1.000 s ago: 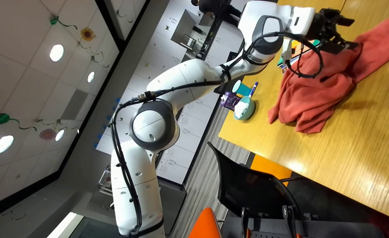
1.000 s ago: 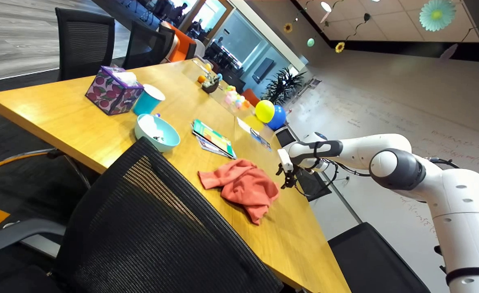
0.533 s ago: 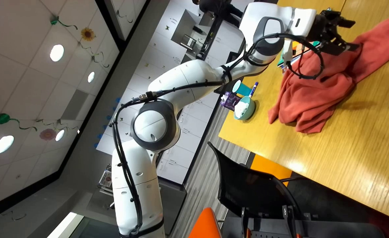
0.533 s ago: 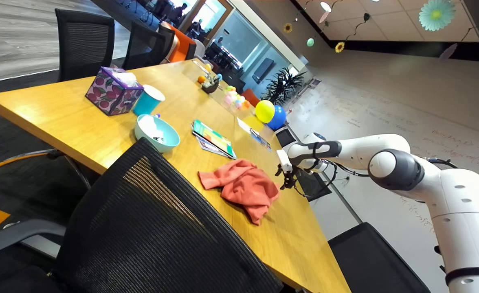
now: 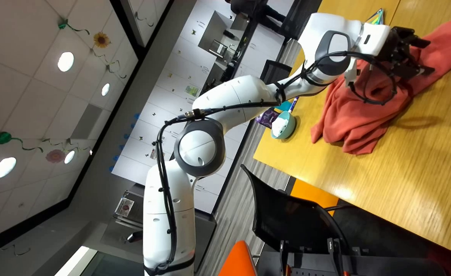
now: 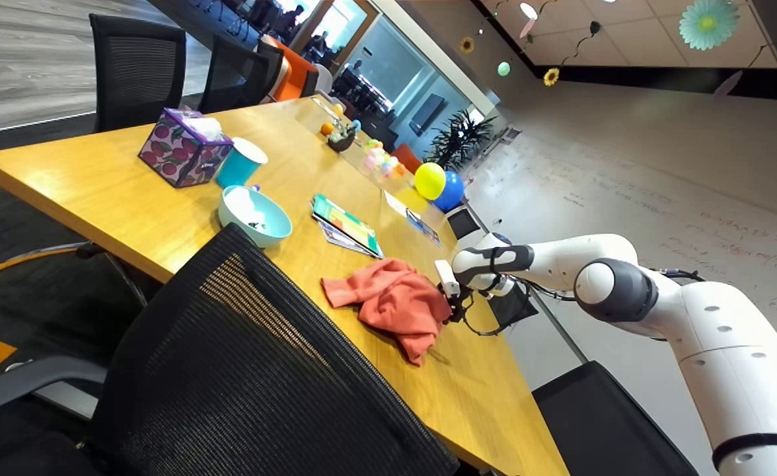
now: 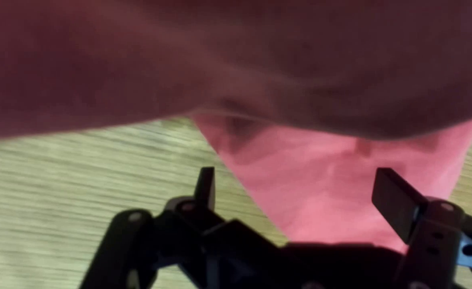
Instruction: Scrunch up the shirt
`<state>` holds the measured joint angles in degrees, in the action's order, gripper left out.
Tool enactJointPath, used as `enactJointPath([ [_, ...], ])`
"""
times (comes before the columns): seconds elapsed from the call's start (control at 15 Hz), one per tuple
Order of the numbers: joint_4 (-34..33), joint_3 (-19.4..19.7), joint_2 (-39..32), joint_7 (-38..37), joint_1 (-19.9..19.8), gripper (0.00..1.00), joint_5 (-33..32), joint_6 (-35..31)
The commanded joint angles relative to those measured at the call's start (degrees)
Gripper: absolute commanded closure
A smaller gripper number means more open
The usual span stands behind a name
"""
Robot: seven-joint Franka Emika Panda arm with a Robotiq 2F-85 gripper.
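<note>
The shirt is a salmon-orange cloth, bunched in folds on the wooden table, with a long part stretched out. It shows in both exterior views [image 5: 367, 115] [image 6: 402, 307]. My gripper [image 5: 425, 57] is at the shirt in an exterior view, and at the shirt's edge in an exterior view [image 6: 453, 311]. In the wrist view my gripper [image 7: 295, 174] is open, its fingers wide apart with nothing between them. A flat pink part of the shirt [image 7: 328, 176] lies below the fingers. A dark, near fold of the shirt [image 7: 220, 68] fills the top of that view.
A light-blue bowl [image 6: 266, 221], a blue cup [image 6: 238, 165] and a purple tissue box [image 6: 180, 152] stand near the table's end. Books [image 6: 345, 221] lie beside the shirt. Black chairs [image 6: 263, 377] stand at the table's edge. Balloons [image 6: 429, 180] are farther back.
My arm has moved: the gripper has shifted right and down in an exterior view, and left and down in an exterior view, closer to the bunched shirt. The shirt has not visibly moved.
</note>
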<state>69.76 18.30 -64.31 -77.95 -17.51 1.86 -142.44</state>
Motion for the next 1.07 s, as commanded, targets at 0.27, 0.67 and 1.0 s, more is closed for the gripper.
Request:
enactJointPath([
  [0.27, -9.29, -0.11, -7.01, 0.85, -1.93, 0.34, 1.52, 1.52],
  [0.67, -11.2, -0.72, -7.6, 0.16, -2.96, 0.81, 0.88, 1.55],
  [1.0, -9.72, -0.06, -6.33, -1.04, -2.21, 1.0, 0.67, 0.87],
])
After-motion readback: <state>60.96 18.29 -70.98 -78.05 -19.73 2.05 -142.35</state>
